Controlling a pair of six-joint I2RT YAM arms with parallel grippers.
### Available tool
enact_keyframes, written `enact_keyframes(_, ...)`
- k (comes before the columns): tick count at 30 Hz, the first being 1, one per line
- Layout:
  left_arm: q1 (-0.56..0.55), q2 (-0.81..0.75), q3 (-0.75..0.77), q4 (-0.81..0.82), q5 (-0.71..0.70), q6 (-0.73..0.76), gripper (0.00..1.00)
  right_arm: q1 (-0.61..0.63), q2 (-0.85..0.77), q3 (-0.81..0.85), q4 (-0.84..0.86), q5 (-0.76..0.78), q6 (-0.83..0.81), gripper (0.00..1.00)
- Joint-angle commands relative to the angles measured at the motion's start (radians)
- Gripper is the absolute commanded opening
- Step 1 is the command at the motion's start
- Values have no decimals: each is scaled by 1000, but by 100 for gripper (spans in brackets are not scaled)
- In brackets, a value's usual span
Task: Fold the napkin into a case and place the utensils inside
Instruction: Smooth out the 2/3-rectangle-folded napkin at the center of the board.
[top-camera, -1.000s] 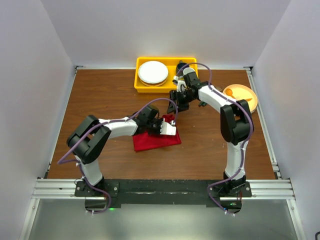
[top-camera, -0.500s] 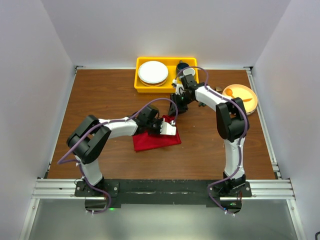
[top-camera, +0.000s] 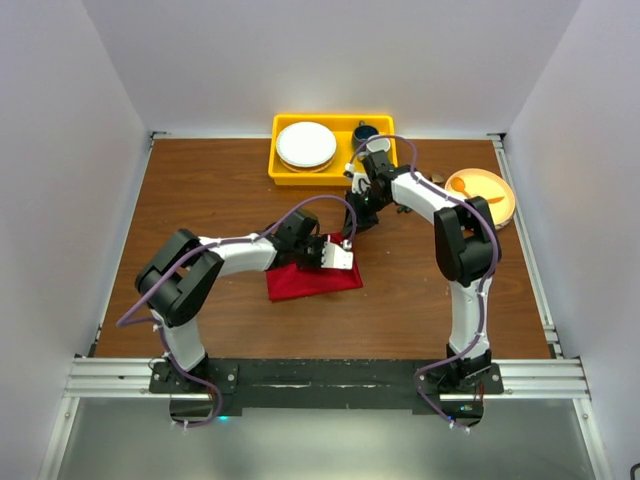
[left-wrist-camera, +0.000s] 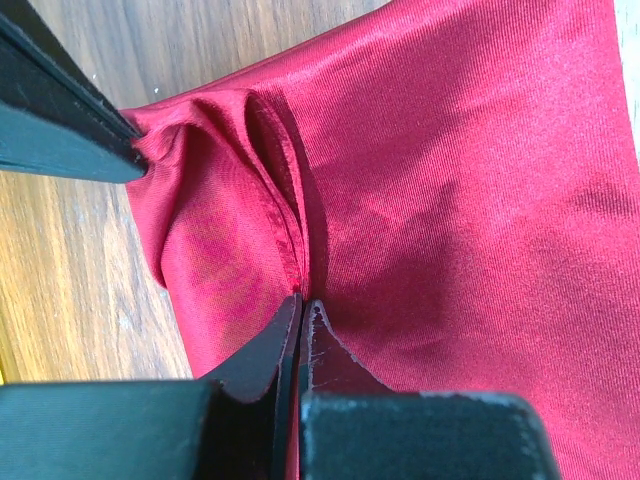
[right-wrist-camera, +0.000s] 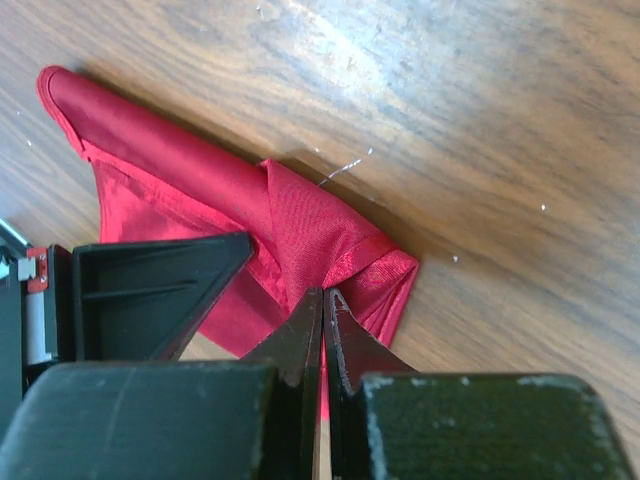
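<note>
The red napkin lies partly folded on the wooden table, a little left of centre. My left gripper is at its upper right part. In the left wrist view that gripper is shut on a hemmed fold of the napkin. My right gripper reaches down to the same end. In the right wrist view it is shut on the bunched corner of the napkin. A thin gold utensil seems to lie on the orange plate at the right.
A yellow tray stands at the back centre, holding a white plate and a dark cup. White walls enclose the table on three sides. The two grippers sit almost against each other over the napkin's corner.
My right gripper has closed its jaws onto the napkin's corner, and its arm has drawn in slightly toward the cloth. The left gripper has held still, shut on its fold.
</note>
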Motion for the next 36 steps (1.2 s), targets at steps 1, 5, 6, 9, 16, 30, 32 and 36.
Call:
enact_keyframes(1, -1, 80, -29, -143, -31, -32, 0, 10, -42, -31, -19, 18, -48, 0)
enact_keyframes(5, -1, 75, -28, -138, -31, -33, 0, 14, 5, -58, 3, 69, -91, 0)
enact_keyframes(6, -1, 70, -29, -138, -29, -35, 0, 14, 13, -59, 7, 77, -97, 0)
enact_keyframes(9, 6, 21, -19, -172, -8, -45, 12, 13, 33, -58, 19, 109, -109, 0)
enact_keyframes(16, 123, -187, 110, -373, 243, -223, 41, 13, 48, -68, 53, 141, -134, 0)
enact_keyframes(30, 347, -105, 109, -200, 392, -827, 34, 13, 25, -137, 115, 154, -165, 0)
enact_keyframes(32, 355, -54, 107, -172, 386, -881, 33, 13, 31, -139, 115, 155, -163, 0)
enact_keyframes(36, 372, 64, 150, -206, 360, -928, 32, 13, 33, -142, 115, 158, -157, 0)
